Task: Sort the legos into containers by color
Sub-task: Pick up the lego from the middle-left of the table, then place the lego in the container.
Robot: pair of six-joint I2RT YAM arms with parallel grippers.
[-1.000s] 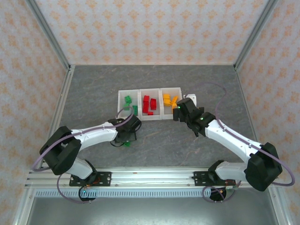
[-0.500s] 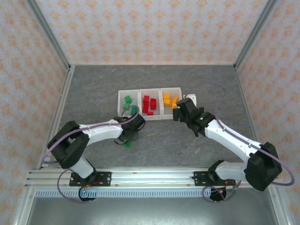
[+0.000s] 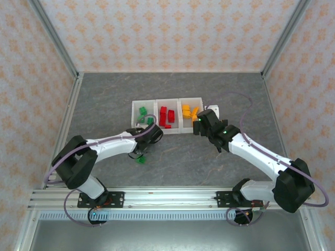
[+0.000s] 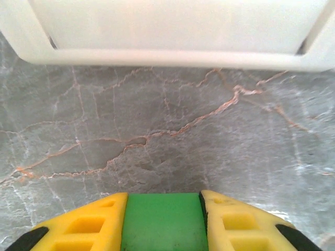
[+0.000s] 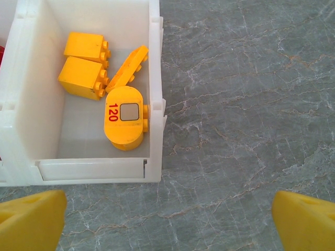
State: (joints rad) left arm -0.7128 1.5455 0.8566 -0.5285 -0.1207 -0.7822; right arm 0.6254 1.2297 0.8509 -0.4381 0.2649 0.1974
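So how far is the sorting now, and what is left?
Mostly done: red bricks lie in the middle bin, orange-yellow bricks in the right bin, green bricks in the left bin. In hand: the left gripper is shut on one green brick. Left: drop it into the left bin.

Setting: a lab robot cell, staged as an enclosure. The tabletop (image 3: pixel 172 86) is a grey marble-look sheet, boxed on three sides by flat panels (image 3: pixel 172 31) printed with an orange floral pattern. The panels meet at bare aluminium posts (image 3: pixel 54 36). A slotted aluminium rail (image 3: pixel 172 197) runs along the near edge, with two arm bases bolted to it: left arm (image 3: pixel 104 149) and right arm (image 3: pixel 256 154). Purple cables (image 3: pixel 250 105) loop loose along both arms, and green status lights (image 3: pixel 225 132) glow on the right one. The props are test pieces — a row of white bins (image 3: pixel 133 112) holding coloured legos (image 3: pixel 163 112), with bench hardware all round.
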